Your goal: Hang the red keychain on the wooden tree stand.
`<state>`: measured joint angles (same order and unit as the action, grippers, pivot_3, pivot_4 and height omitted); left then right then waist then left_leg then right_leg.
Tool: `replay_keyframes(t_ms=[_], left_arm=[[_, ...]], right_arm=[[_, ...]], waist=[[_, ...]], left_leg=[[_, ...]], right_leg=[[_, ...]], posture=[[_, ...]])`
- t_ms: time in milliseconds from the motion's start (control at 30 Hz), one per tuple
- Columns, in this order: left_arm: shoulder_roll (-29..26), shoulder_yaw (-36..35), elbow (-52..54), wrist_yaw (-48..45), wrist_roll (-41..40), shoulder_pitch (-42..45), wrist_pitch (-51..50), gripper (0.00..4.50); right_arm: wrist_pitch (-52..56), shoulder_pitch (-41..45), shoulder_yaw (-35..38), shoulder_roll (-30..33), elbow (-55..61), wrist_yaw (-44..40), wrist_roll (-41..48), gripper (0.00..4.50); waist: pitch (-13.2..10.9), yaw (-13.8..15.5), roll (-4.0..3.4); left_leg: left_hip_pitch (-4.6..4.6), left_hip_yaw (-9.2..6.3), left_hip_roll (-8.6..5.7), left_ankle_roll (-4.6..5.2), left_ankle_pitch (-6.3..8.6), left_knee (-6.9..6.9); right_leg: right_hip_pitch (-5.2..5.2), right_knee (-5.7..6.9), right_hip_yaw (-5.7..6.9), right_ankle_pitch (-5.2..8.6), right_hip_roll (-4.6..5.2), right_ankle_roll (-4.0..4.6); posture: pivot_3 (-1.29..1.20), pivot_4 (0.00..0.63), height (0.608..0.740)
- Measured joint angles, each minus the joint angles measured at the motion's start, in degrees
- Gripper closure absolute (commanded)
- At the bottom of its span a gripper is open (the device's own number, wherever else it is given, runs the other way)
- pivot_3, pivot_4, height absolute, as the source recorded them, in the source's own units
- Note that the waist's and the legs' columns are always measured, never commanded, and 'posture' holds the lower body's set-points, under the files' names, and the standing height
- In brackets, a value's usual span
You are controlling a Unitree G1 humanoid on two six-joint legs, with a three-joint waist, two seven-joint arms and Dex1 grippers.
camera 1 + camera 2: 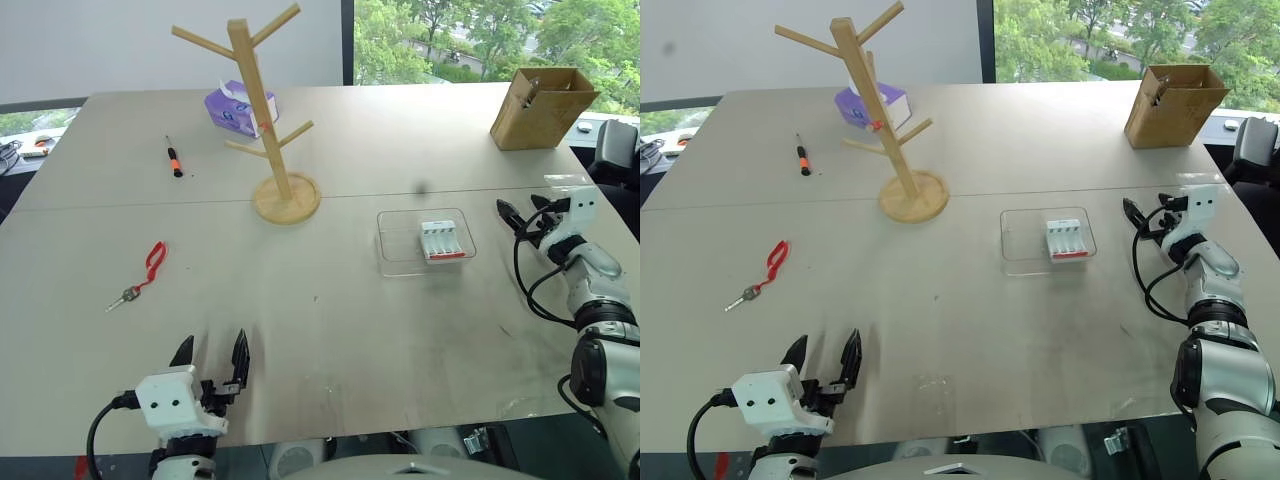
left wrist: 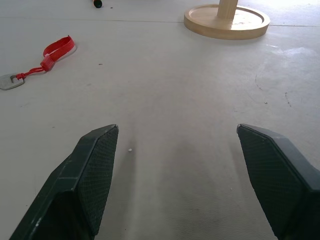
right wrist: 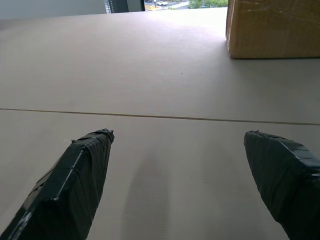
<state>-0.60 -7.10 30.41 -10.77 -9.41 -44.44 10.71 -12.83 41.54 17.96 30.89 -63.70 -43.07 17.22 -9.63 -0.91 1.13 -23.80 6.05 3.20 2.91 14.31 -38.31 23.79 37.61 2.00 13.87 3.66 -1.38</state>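
- While both our end effectors hover spread wide and empty, the left one (image 1: pixel 212 352) is low at the worktop's (image 1: pixel 350 330) near edge, the right (image 1: pixel 522 213) at its right side.
- We see the keychain (image 1: pixel 150 265) flat on the worktop's left part, well apart from the stand (image 1: pixel 262 110) farther back.

Your two head views look forward and down over the table (image 1: pixel 330 330) from high up, a wide take; they share the whole tabletop, slightly offset sideways. Your left wrist view sits low, skimming the surface, and shares with them the red keychain (image 2: pixel 47 57) at upper left and the wooden tree stand (image 2: pixel 227 20) base. Your right wrist view, equally low, shares the cardboard box (image 3: pixel 272 27) at upper right.
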Motion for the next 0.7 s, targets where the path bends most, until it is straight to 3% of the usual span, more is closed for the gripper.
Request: replay_keyframes(t_ms=[700], left_arm=[[-5.7,1.0,-2.1,-6.4,-3.6,6.1,1.6,0.6]], right_arm=[[1.3,0.0,0.0,-0.5,3.1,-0.1,-0.1,0.0]], waist=[[0.0,0.0,-0.03]], left_leg=[[0.01,0.03,0.01,0.01,0.01,0.0]], right_leg=[[0.0,0.03,-0.02,-0.01,-0.01,-0.01]], posture=[[0.0,0.15,0.74]])
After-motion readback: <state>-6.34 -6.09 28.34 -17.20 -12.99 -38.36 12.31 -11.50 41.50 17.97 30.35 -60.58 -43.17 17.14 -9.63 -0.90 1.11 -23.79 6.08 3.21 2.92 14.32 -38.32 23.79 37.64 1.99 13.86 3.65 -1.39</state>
